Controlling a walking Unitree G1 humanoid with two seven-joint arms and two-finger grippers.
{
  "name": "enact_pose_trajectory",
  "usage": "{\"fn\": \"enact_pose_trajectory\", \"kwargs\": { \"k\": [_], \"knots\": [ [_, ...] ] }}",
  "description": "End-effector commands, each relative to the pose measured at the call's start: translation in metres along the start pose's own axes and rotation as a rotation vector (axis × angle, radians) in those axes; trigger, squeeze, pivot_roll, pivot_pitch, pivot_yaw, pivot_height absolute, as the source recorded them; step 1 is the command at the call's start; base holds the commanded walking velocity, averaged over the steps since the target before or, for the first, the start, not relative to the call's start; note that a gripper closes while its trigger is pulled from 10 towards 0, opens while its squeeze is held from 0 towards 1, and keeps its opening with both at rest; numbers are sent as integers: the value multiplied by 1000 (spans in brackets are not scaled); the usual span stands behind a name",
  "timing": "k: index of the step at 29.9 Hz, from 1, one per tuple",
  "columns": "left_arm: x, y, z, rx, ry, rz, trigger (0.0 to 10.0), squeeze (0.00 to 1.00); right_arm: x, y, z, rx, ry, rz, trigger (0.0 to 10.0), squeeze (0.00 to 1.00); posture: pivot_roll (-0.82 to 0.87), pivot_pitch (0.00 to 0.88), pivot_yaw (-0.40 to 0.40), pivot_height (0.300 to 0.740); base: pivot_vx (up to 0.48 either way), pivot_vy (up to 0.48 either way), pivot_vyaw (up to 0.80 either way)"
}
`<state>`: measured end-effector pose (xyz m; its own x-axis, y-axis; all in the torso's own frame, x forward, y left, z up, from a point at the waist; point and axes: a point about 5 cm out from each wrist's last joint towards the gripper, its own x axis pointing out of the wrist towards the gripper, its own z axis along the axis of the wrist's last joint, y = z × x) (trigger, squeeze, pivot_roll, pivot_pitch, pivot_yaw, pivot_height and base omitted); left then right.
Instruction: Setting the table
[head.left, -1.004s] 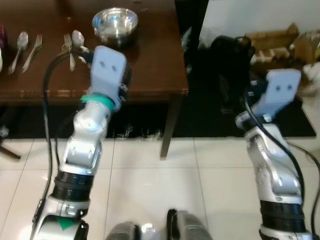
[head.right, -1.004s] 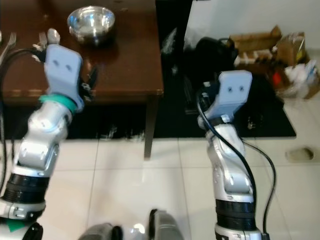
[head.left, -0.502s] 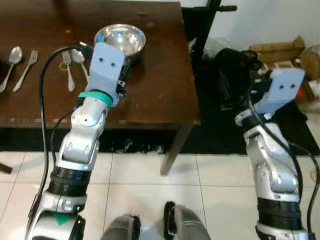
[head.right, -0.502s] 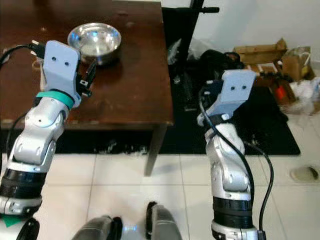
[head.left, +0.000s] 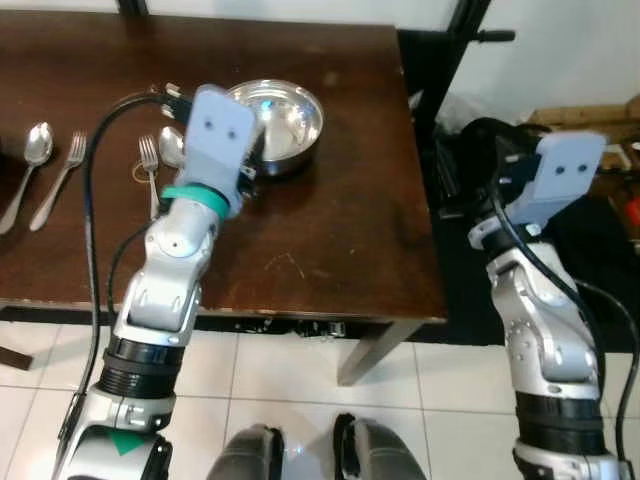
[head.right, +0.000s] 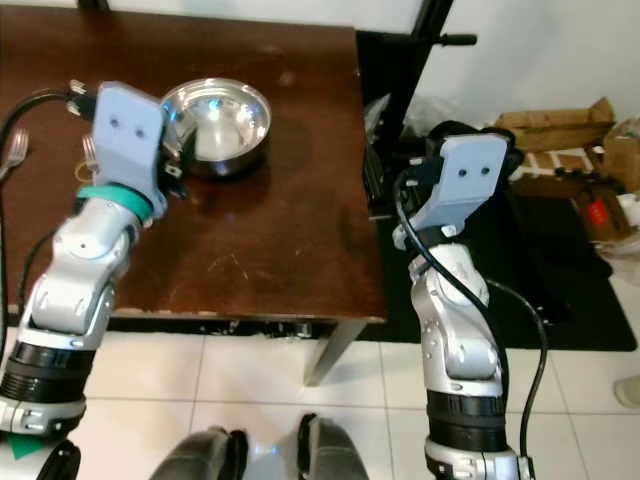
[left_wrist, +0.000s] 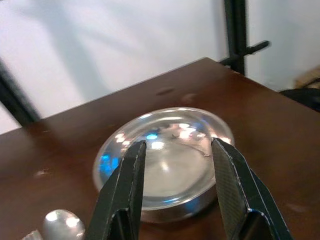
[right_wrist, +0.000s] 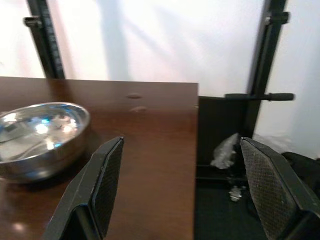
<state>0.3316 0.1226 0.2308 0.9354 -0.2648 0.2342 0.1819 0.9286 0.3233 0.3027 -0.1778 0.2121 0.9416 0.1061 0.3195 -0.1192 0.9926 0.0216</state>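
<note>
Steel bowl (head.left: 283, 117) is sitting empty near the far right part of the dark wooden desk (head.left: 330, 240), close to the cutlery: a fork (head.left: 150, 160) and spoon (head.left: 170, 145) are lying just left of it, another spoon (head.left: 30, 160) and fork (head.left: 65, 175) farther left. Judging by the task, the bowl is probably waiting to be moved to a place setting.

Left end effector (left_wrist: 175, 165) is hovering just short of the bowl's near rim, fingers spread and grasping nothing, framing the bowl as if lining up a grip. Its forearm is reaching roughly level over the desk's near edge.

Right end effector (right_wrist: 187, 185) is hanging released beyond the desk's right edge, raised and idle.
</note>
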Motion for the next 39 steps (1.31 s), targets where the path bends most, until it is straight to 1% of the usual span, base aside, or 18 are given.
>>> {"fn": "enact_pose_trajectory", "kwargs": {
  "k": [1, 8, 11, 13, 16, 18, 19, 20, 21, 22, 24, 26, 28, 30, 32, 36, 38, 39],
  "knots": [
    [-3, -4, 1, -2, -9, -25, 10000, 0, -4, -5, -4, 0, 13, -21, 10000, 0, 9, 64, 26, 740, 0, 0, 0],
    [-2, -7, 6, -5, -30, -61, 10000, 0, -4, -5, -3, -2, 12, -22, 10000, 0, 10, 67, 28, 740, 0, 0, 0],
    [-1, -5, 7, 6, -29, -68, 10000, 0, -4, -5, -4, -2, 12, -24, 10000, 0, 10, 69, 29, 740, 0, 0, 0],
    [0, -1, 6, 19, -18, -78, 10000, 0, -4, -5, -4, 0, 12, -23, 10000, 0, 15, 72, 29, 740, 0, 0, 0],
    [1, 11, -3, 66, 50, -114, 10000, 0, -3, -4, -3, 5, 11, -17, 10000, 0, 22, 77, 29, 740, 0, 0, 0],
    [1, 11, -3, 66, 50, -114, 10000, 0, -3, -4, -3, 5, 11, -17, 10000, 0, 22, 77, 29, 740, 0, 0, 0],
    [2, 16, -9, 74, 85, -133, 10000, 0, -3, -2, -3, 10, 10, -13, 10000, 0, 26, 80, 31, 740, 0, 0, 0],
    [2, 16, -9, 74, 85, -133, 10000, 0, -3, -2, -3, 10, 10, -13, 10000, 0, 26, 80, 31, 740, 0, 0, 0],
    [3, 23, -15, 91, 118, -151, 10000, 0, -2, 0, -3, 18, 8, -7, 10000, 0, 28, 85, 30, 740, 0, 0, 0],
    [3, 23, -15, 91, 118, -151, 10000, 0, -2, 0, -3, 18, 8, -7, 10000, 0, 28, 85, 30, 740, 0, 0, 0],
    [6, 31, -22, 120, 148, -184, 10000, 0, 0, 3, -4, 34, 7, 0, 10000, 0, 34, 92, 26, 740, 0, 0, 0],
    [6, 31, -22, 120, 148, -184, 10000, 0, 0, 3, -4, 34, 7, 0, 10000, 0, 34, 92, 26, 740, 0, 0, 0],
    [18, 35, -24, 162, 146, -285, 10000, 0, 3, 9, -2, 61, 3, 22, 10000, 0, 38, 121, 27, 740, 0, 0, 0],
    [18, 35, -24, 162, 146, -285, 10000, 0, 3, 9, -2, 61, 3, 22, 10000, 0, 38, 121, 27, 740, 0, 0, 0],
    [32, 42, -22, 224, 147, -354, 10000, 0, 8, 19, 5, 76, -20, 65, 10000, 0, 39, 152, 36, 740, 0, 0, 0],
    [35, 44, -20, 233, 147, -372, 10000, 0, 10, 21, 8, 82, -31, 82, 10000, 0, 39, 152, 36, 740, 0, 0, 0],
    [37, 45, -15, 270, 132, -429, 10000, 0, 15, 30, 12, 88, -37, 155, 10000, 0, 65, 187, 34, 740, 0, 0, 0],
    [37, 45, -15, 270, 132, -429, 10000, 0, 15, 30, 12, 88, -37, 155, 10000, 0, 65, 187, 34, 740, 0, 0, 0]
  ]
}}
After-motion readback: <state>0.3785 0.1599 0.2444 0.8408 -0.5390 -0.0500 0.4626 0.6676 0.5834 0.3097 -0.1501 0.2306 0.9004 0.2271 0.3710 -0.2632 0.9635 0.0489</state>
